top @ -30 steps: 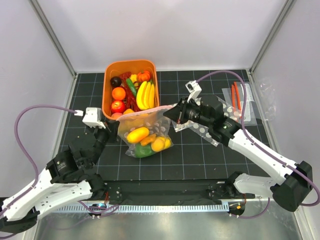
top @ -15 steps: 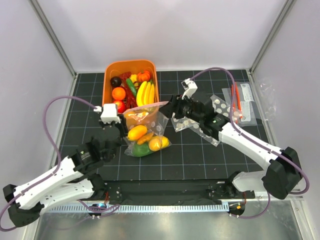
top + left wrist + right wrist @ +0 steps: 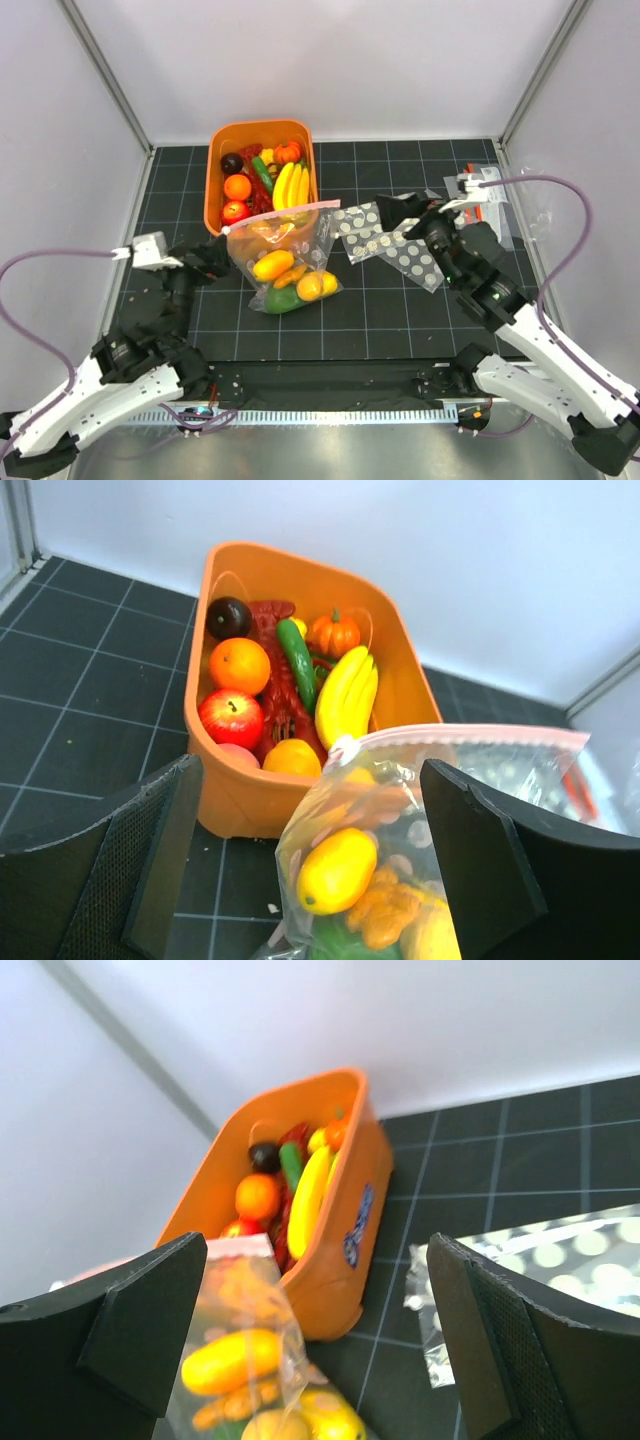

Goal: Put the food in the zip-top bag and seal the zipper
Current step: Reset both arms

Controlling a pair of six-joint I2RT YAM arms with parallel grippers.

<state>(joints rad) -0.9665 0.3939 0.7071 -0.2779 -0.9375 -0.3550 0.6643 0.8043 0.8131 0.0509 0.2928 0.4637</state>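
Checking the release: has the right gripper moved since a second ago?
Yes. The right gripper has pulled back rightward, away from the orange bin.

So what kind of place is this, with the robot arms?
Most likely a robot test lab, not a kitchen. The left arm and right arm reach over a black grid mat, plain white walls box it in, and the orange bin holds toy fruit.

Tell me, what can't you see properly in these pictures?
- Zipper: too thin in the top view to tell whether it is pressed shut.
- Bag: bottom cut off by the left wrist view's lower edge; blurred in the right wrist view.
- Bin: whatever lies under the banana and other top pieces is buried.
- Dotted bags: partly behind the right arm, top view.
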